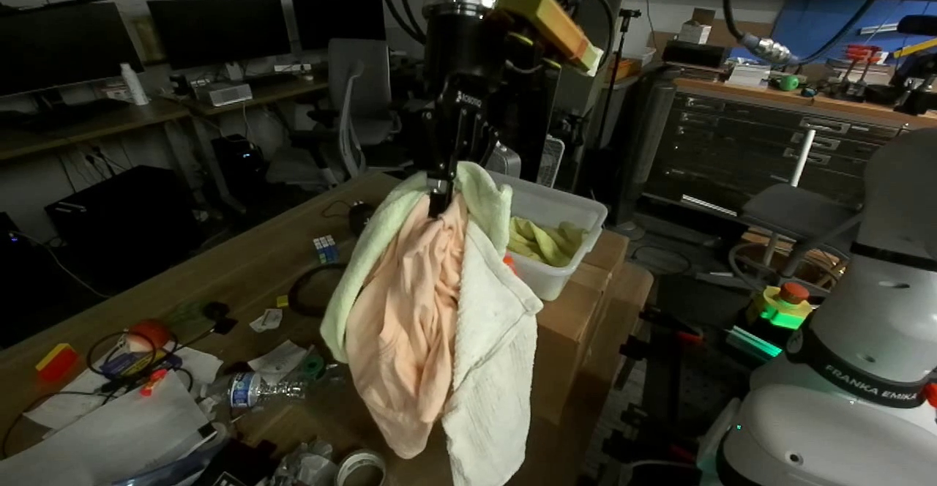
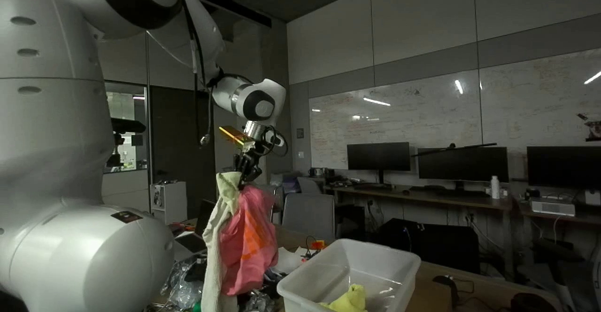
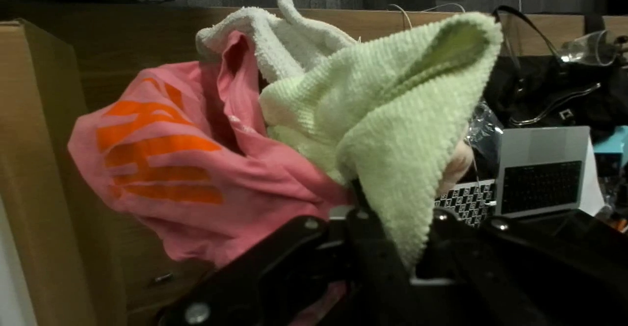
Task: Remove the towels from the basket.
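My gripper (image 1: 439,197) is shut on a bunch of towels and holds them hanging above the table, beside the basket. The bunch has a pale green towel (image 1: 373,259), a whitish towel (image 1: 498,339) and a peach cloth (image 1: 406,318). A pink cloth with orange lettering (image 2: 246,246) hangs there too; I cannot tell if it and the peach cloth are one piece. In the wrist view the green towel (image 3: 387,110) covers most of the fingertips, with the pink cloth (image 3: 162,159) beside it. The basket, a translucent white bin (image 1: 582,211), holds a yellow-green towel (image 1: 545,241).
The bin stands on a cardboard box (image 1: 575,314) on the wooden table (image 1: 307,222). Around the hanging towels lie a plastic bottle (image 1: 249,391), papers (image 1: 132,427), cables, a tape roll (image 1: 361,468) and a puzzle cube (image 1: 326,249). A laptop (image 3: 542,169) shows in the wrist view.
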Robot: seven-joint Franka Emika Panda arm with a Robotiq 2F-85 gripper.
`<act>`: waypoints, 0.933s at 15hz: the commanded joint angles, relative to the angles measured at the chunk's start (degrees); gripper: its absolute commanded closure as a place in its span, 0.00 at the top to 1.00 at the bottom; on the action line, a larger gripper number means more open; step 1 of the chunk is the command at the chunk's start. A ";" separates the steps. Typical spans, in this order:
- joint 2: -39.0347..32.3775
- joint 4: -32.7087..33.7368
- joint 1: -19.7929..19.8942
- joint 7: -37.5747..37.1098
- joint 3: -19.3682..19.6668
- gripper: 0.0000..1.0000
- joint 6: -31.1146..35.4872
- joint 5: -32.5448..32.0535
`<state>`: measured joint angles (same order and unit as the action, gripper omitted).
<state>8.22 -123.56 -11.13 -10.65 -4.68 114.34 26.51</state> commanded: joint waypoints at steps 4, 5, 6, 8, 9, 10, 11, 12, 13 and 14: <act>-4.37 4.45 2.68 0.86 -0.75 0.62 -1.01 -10.02; -4.48 4.29 3.30 0.09 -0.50 0.72 -1.08 -11.70; -4.59 3.87 3.93 -0.49 -0.30 0.78 -0.63 -13.63; -4.49 2.56 5.86 -2.68 0.65 0.94 0.35 -17.49; -4.68 1.98 6.87 -3.52 1.24 0.99 1.16 -19.32; -4.66 1.26 8.00 -4.21 2.01 1.00 1.91 -21.17; -5.06 0.79 9.14 -4.15 2.87 1.00 2.41 -22.66; -5.38 0.36 10.16 -4.13 3.76 1.00 2.78 -23.43; -5.87 -0.13 11.19 -4.02 4.70 1.00 3.42 -24.11; -6.17 -0.54 12.16 -3.36 5.67 1.00 3.44 -24.05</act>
<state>2.75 -123.06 -1.13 -13.54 -0.80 115.99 3.95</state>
